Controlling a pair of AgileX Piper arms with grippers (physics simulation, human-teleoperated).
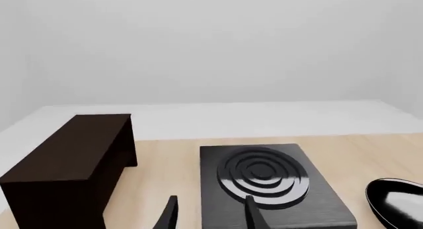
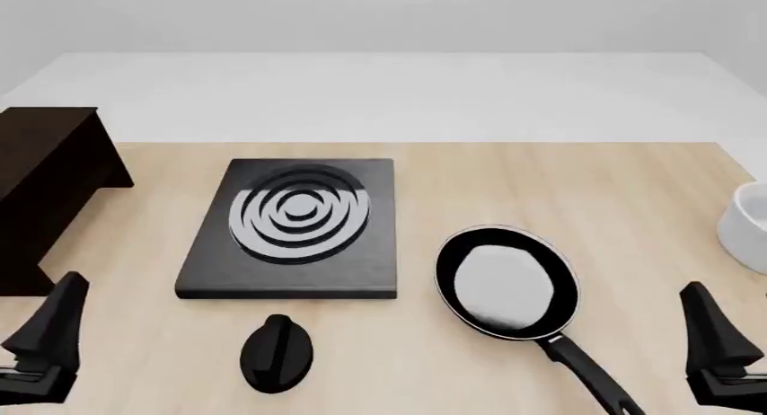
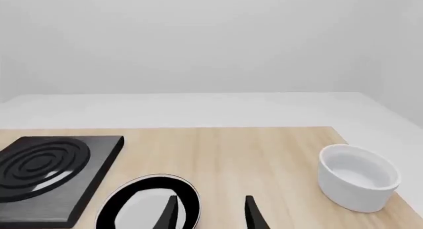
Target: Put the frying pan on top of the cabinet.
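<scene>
Left wrist: my left gripper (image 1: pixel 210 213) spread, empty; cabinet (image 1: pixel 69 162) near, frying pan (image 1: pixel 396 201) only an edge far off | Front: pan (image 2: pixel 507 280) on table right of stove plate (image 2: pixel 294 226), handle running toward my right gripper (image 2: pixel 719 357), the nearer one | Right wrist: right gripper (image 3: pixel 210 213) spread, empty; pan (image 3: pixel 146 206) just ahead.

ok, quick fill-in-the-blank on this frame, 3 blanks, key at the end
1. The frying pan lies on the table, to the ___ of the stove plate in the front view.
2. The cabinet has ___ on its top.
3. The white bowl sits at the table's ___ edge.

Missing words: right; nothing; right
</scene>
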